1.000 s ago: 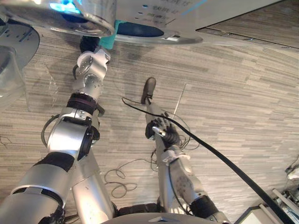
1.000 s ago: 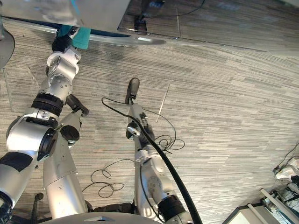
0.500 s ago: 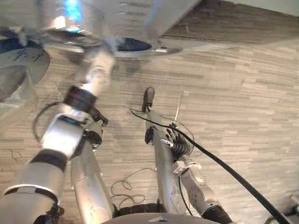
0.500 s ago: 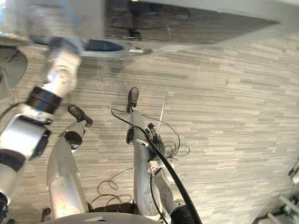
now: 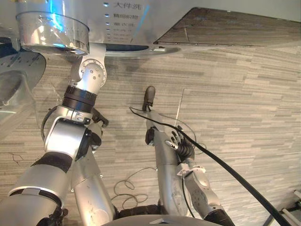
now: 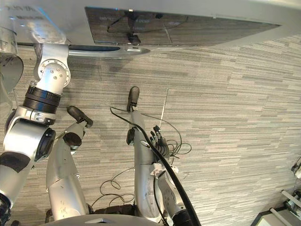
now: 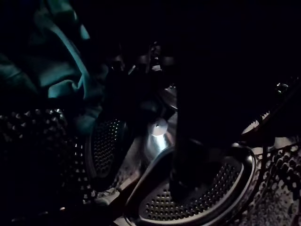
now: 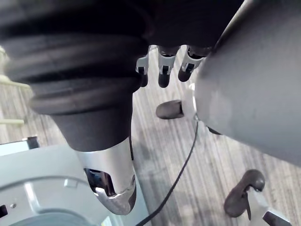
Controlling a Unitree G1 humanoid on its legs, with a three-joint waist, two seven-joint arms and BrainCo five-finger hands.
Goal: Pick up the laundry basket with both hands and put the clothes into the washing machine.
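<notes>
Looking down on washer (image 5: pixel 127 14) along far edge of scene. Door (image 5: pixel 16 77) swung open at far left, just beside left arm (image 5: pixel 91 70). Left arm up through the opening, wrist joint right at the rim. Tight there: door on one side, panel edge on the other.

Left hand (image 7: pixel 188 117) inside drum (image 7: pixel 37 141), no more than a dark outline above a perforated paddle (image 7: pixel 202 202). Open, not shut on anything.

Teal cloth (image 7: pixel 61 70) in the drum, bunched up against the perforated wall beside the hand. Touching the hand or apart: cannot tell in the dark.

Right hand (image 6: pixel 159 140) hanging low at near centre, well apart from washer. Fingers (image 8: pixel 164 68) roughly straight, slightly apart, holding nothing.

Grey plank floor (image 5: pixel 244 94) wide on the right, running from right hand out to washer's front edge on the far side. Plenty of room on that side, little on the left between arm and door.
</notes>
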